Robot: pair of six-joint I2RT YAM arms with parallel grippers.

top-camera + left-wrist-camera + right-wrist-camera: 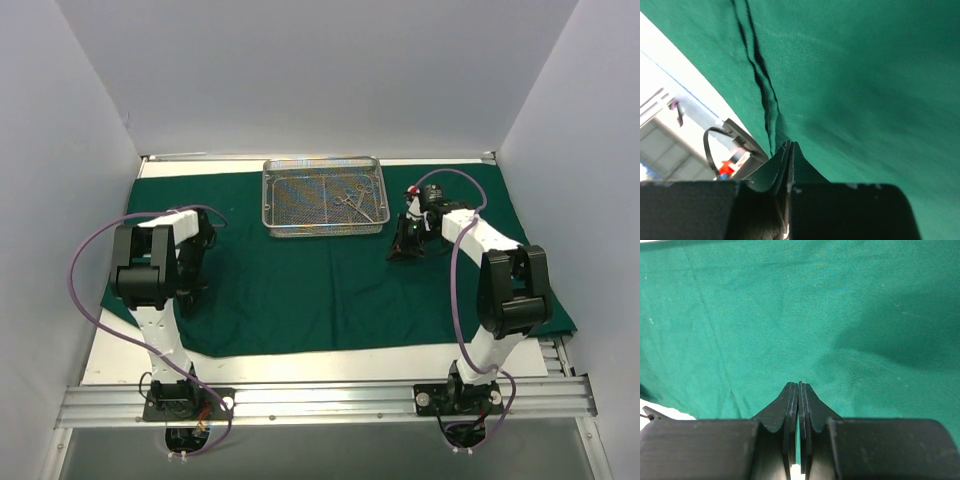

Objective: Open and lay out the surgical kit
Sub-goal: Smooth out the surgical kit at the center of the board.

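Note:
The dark green cloth [330,280] lies spread out over the table. On its far middle stands the silver wire-mesh tray [323,197], with small silver instruments [356,201] in its right half. My left gripper [188,290] hangs low over the cloth's left part, shut. In the left wrist view its tips [790,145] meet at the end of a dark crease [760,75] in the cloth, and nothing shows between them. My right gripper [398,252] is just right of the tray's near right corner, shut and empty above flat cloth [805,315], its tips [799,385] together.
White walls close in the left, right and back. A strip of white table [330,362] shows beyond the cloth's near edge, then the aluminium rail [320,398] with both arm bases. Purple cables loop beside each arm.

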